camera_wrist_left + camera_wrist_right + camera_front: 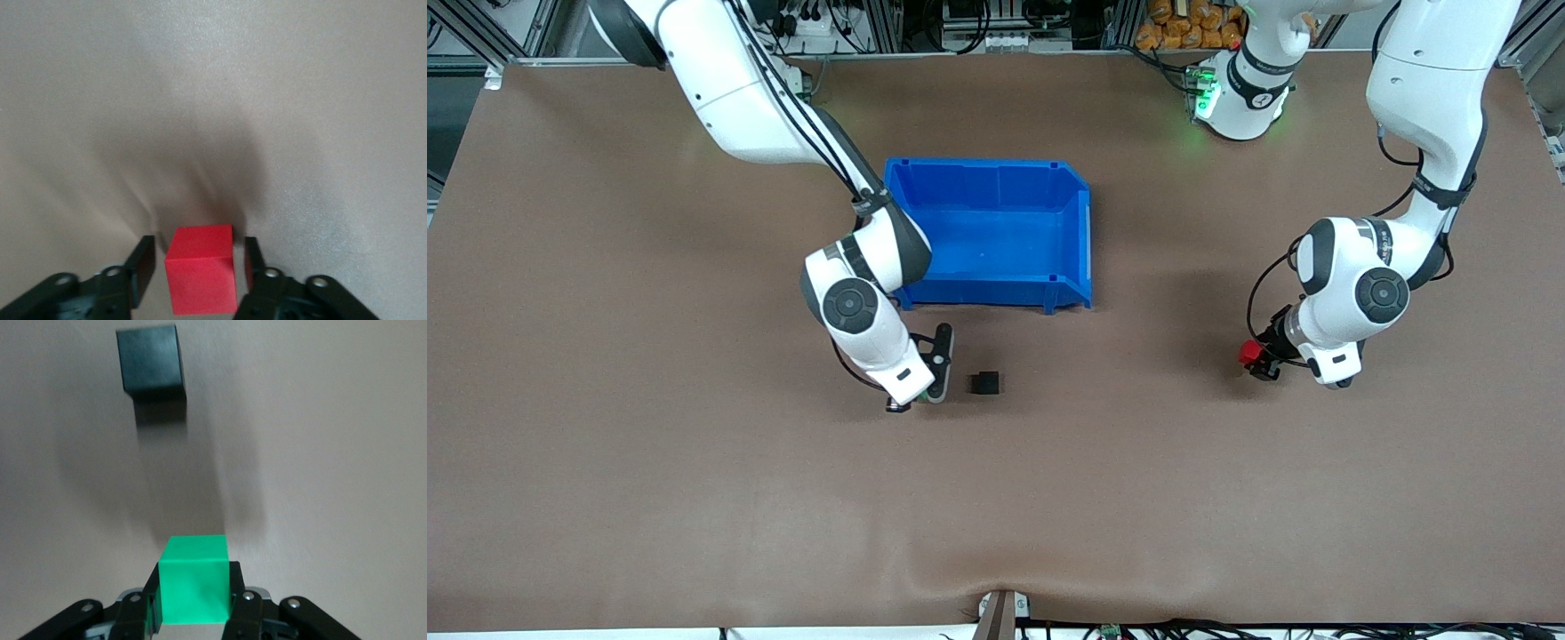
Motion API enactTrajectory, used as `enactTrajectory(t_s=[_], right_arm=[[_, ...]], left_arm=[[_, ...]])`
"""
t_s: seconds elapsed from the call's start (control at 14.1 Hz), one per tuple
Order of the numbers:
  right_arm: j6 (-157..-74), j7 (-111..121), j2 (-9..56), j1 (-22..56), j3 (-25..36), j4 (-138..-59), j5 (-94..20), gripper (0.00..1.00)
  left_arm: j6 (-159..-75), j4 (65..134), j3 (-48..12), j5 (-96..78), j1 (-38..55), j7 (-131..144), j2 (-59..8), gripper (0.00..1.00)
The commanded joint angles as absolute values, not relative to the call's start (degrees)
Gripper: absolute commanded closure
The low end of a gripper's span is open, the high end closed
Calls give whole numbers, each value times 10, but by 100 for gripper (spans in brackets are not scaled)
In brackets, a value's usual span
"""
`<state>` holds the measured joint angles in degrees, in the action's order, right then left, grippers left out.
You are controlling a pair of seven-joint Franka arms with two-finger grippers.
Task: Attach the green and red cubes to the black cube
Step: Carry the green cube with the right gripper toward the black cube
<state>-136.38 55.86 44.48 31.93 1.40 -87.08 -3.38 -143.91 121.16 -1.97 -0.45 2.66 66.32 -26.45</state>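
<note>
The right gripper (919, 391) is low over the table (649, 427), its fingers (151, 603) pinching the green cube (195, 579). The black cube (986, 383) lies on the table at its 3 o'clock in the front view, nearer the camera than the blue bin (1080, 233). Toward the left arm's end, the left gripper (1261, 360) straddles the red cube (1249, 353), fingers (141, 269) spread with narrow gaps either side.

A broad brown tabletop (649, 462) fills most of the front view, matte and evenly lit, with a slight wrinkle near its lower edge. Along the top edge stand metal frame rails (925, 22), tangled cables (800, 18) and a heap of orange items (1192, 22).
</note>
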Motion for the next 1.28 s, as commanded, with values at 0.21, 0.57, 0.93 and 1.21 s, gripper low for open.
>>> enactTrajectory(t_s=[0.21, 0.57, 0.93, 1.21], right_arm=[[-1354, 539, 469, 341, 8, -838, -50, 100], [-1354, 529, 501, 352, 8, -793, -49, 100], [-1356, 529, 516, 352, 8, -772, -49, 100], [-1352, 529, 519, 358, 8, -773, -51, 100]], left_arm=[[-1445, 1207, -20, -14, 28, 670, -268, 68], [-1445, 1199, -32, -14, 26, 669, -261, 100], [-1443, 1180, -52, -14, 27, 719, -259, 100], [-1439, 1151, -90, -14, 27, 788, -259, 100]])
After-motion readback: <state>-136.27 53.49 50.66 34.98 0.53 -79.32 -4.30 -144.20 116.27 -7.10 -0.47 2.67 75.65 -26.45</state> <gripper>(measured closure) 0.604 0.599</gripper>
